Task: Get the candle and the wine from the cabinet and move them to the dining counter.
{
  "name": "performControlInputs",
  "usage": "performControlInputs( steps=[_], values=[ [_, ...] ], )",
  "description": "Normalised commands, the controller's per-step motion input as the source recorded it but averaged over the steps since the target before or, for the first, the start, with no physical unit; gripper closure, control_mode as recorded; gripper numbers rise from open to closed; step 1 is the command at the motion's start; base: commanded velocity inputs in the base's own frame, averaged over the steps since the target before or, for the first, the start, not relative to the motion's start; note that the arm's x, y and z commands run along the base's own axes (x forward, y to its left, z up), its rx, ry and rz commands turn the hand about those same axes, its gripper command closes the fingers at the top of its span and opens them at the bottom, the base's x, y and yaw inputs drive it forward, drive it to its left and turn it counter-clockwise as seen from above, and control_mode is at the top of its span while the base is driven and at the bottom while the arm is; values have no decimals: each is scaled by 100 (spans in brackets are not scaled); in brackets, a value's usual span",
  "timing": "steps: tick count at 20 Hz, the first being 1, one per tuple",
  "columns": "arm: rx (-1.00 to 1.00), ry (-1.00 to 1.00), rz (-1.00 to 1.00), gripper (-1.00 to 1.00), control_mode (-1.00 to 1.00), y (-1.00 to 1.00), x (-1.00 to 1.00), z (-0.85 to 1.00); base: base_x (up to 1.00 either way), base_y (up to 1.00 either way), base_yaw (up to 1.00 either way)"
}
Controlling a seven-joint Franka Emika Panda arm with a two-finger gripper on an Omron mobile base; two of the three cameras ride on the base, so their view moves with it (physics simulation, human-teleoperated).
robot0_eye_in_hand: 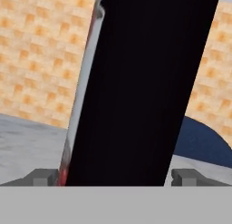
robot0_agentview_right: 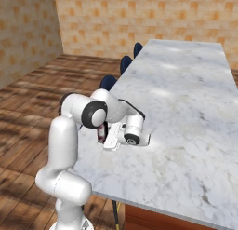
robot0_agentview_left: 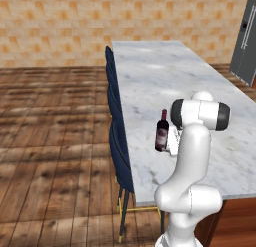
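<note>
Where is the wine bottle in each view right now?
Left base view: wine bottle upright at centre, near the counter's chair-side edge.
Right base view: partly hidden behind the arm, left of centre.
Hand view: the dark body up close, centre.
Shared landmark: the blue chairs.

Seen from behind and to the right of a white robot arm [robot0_agentview_right: 65, 145] with dark joints, rising at lower left and bending forward over the near left corner of a long marble dining counter [robot0_agentview_right: 186, 108]. Stretching away toward a tan tiled wall [robot0_agentview_right: 139, 19], the counter's white-grey top mostly bare. Low over the counter's left edge, the arm's white hand, turned sideways. Just beside the hand, partly hidden behind the elbow joint, a small slice of the dark wine [robot0_agentview_right: 101, 132] bottle with a whitish-pink label, upright. Along the counter's left side, rounded backs of dark blue chairs [robot0_agentview_right: 125, 64]. Reddish-brown wood plank floor [robot0_agentview_right: 28, 108] to the left.
</note>
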Motion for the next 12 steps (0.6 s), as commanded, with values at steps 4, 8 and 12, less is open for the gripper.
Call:
performControlInputs(
  steps=[4, 8, 12],
  values=[
    [0, 0, 0, -100, -100, -16, 11, -4, 0, 0, 0],
    [0, 0, 0, -100, -100, -17, 1, -9, 0, 0, 0],
    [0, 0, 0, -100, -100, -7, -14, -18, 0, 0, 0]
  ],
)
